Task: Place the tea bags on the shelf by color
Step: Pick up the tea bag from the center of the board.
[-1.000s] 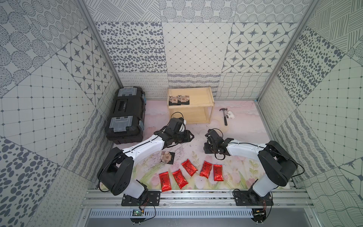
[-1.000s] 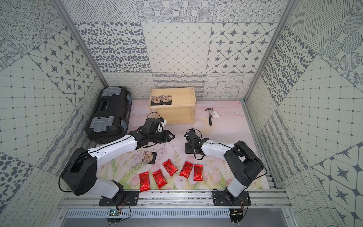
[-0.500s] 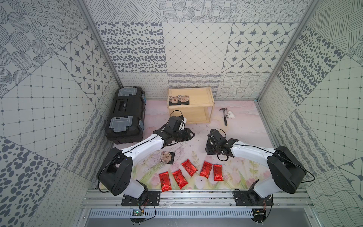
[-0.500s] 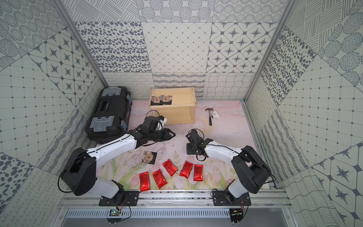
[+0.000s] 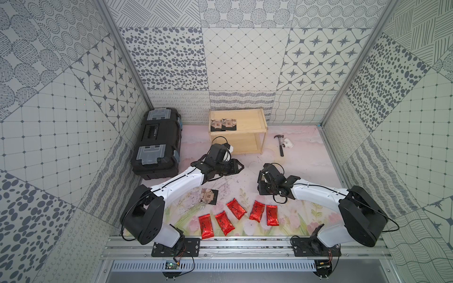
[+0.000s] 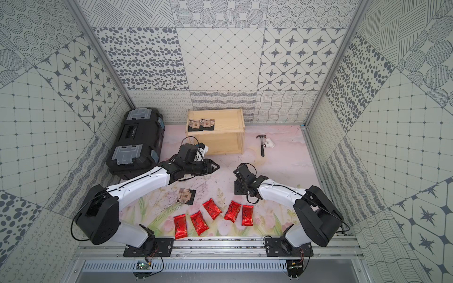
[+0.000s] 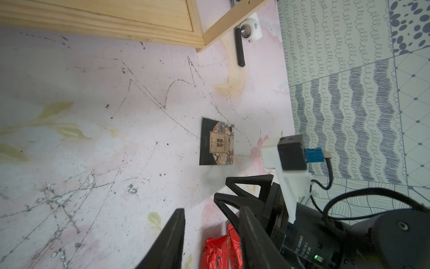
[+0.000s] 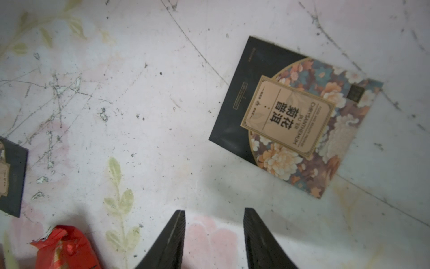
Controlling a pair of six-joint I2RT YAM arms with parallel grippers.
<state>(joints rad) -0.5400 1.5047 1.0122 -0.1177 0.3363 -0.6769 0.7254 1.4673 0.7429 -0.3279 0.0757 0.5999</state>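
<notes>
Five red pouches [image 5: 236, 208] sit in a loose row on the bench [image 5: 306, 166], lower middle of the frame in both top views, none on the shelf yet. Two black sachets [image 5: 217, 124] are already up on the shelf's [image 5: 247, 120] top tier, side by side at its left end, and the lower tier looks bare. That shelf is upper middle of the frame against the back wall.

A third black sachet [image 5: 209, 196] lies flat on the bench just up and left of the red row, next to the left arm. The fourth [image 8: 295, 116] shows in the right wrist view, flat with its floral label up, just ahead of the right pincer [image 8: 213, 210] but not touching it. I can't pick it out for sure in the top views.

The right pincer's fingers are apart with nothing between them, hanging low over the bench right of centre. The left pincer [image 5: 239, 167] is around mid-frame, pointing toward the right one, also spread and holding nothing.

A black toolbox [image 5: 157, 142] sits left of the shelf and a hammer [image 5: 282, 147] lies right of it.
</notes>
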